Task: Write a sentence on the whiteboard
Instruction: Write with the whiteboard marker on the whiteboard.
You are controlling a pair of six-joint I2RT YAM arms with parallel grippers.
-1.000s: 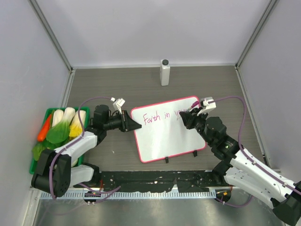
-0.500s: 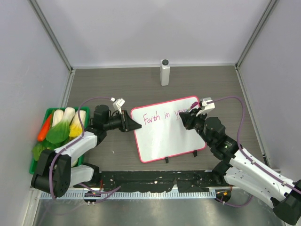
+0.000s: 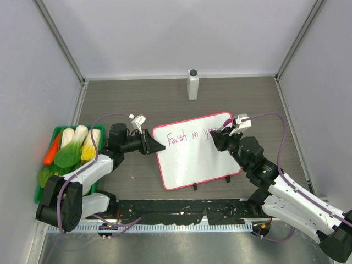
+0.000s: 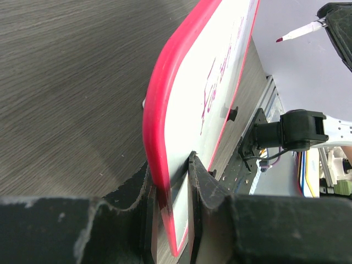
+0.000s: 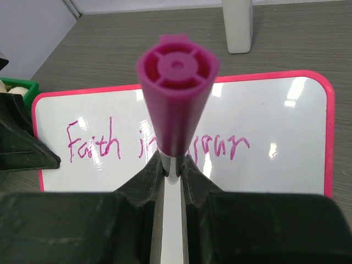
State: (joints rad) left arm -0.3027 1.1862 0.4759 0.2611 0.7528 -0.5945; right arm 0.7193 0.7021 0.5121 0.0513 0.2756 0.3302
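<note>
Middle of sentence behind marker; whiteboard lower edge behind right jaws; left wrist view: sentence illegible.

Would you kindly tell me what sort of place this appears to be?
Probably a robotics lab's enclosed test cell: plain white panel walls surround a grey wood-grain table, two arms are bolted at its near edge, and staged props lie out: a green tray of toy vegetables and a pink-framed whiteboard.
</note>
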